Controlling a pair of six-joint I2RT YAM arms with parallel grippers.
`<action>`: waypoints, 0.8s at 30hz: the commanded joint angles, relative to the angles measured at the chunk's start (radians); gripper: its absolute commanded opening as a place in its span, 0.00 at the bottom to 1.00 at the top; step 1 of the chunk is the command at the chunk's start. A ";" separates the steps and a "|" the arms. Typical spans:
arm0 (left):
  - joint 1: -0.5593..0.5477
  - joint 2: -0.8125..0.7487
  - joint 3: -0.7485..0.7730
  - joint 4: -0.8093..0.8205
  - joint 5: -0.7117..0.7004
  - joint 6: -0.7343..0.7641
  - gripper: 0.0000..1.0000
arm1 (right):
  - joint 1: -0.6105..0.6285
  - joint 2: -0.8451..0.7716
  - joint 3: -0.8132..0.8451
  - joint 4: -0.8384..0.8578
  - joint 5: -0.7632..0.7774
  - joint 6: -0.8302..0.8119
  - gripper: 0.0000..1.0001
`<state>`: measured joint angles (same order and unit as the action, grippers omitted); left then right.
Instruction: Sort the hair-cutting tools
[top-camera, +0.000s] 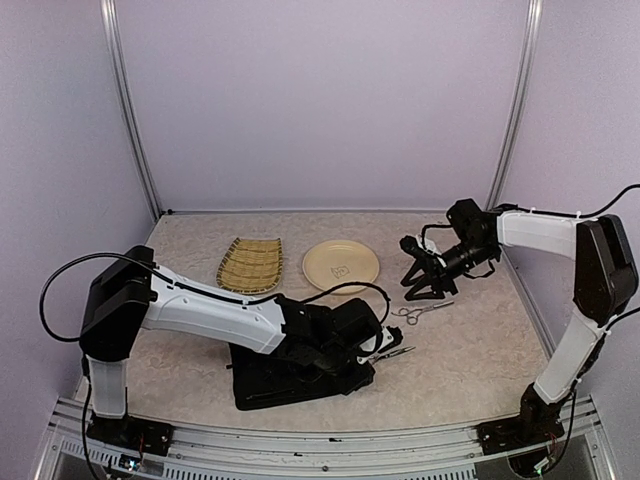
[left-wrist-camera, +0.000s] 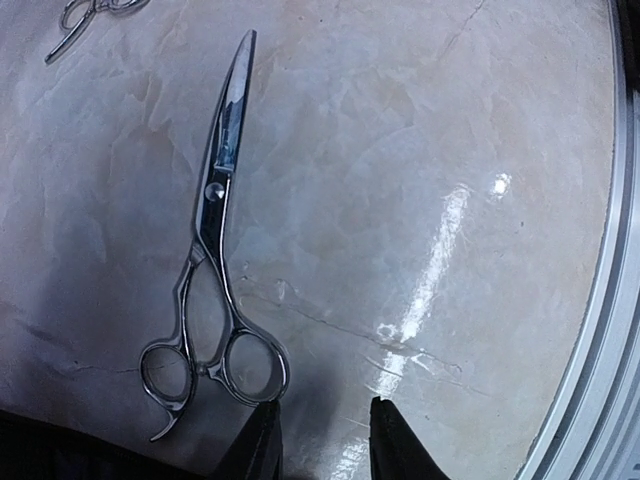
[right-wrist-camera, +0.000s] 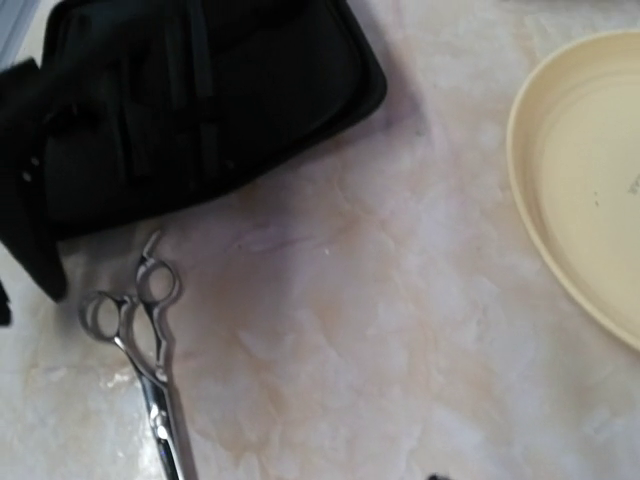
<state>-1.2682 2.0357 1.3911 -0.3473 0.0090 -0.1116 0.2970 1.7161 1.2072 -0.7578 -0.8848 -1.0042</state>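
While the left claw (left-wrist-camera: 325, 432) stands open and empty, one fingertip just beside the ring handles of the near scissors (left-wrist-camera: 215, 250), we judge that closing could catch a single ring or skid the thin steel across the smooth table (left-wrist-camera: 450, 150). The black case (top-camera: 290, 378) crowds the near side. Open room lies toward the second scissors (top-camera: 420, 312), near which the right claw (top-camera: 425, 288) hangs spread, holding nothing. Plate (top-camera: 341, 265) and bamboo tray (top-camera: 250, 263) sit farther back.

Left arm (top-camera: 215, 315) stretched low to the right, jaws slightly parted, right arm (top-camera: 530, 232) reaching leftward, raised, jaws spread
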 joint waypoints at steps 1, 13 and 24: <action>0.007 0.037 0.052 -0.034 0.001 -0.001 0.31 | -0.007 -0.019 -0.013 0.005 -0.049 0.011 0.44; 0.023 0.074 0.077 -0.043 -0.033 0.000 0.32 | -0.008 -0.024 -0.023 0.012 -0.043 0.012 0.43; 0.026 0.105 0.107 -0.029 -0.012 0.018 0.32 | -0.009 -0.008 -0.022 0.002 -0.039 0.003 0.43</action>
<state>-1.2484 2.1109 1.4590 -0.3882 -0.0082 -0.1078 0.2966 1.7161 1.1973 -0.7433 -0.9028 -0.9939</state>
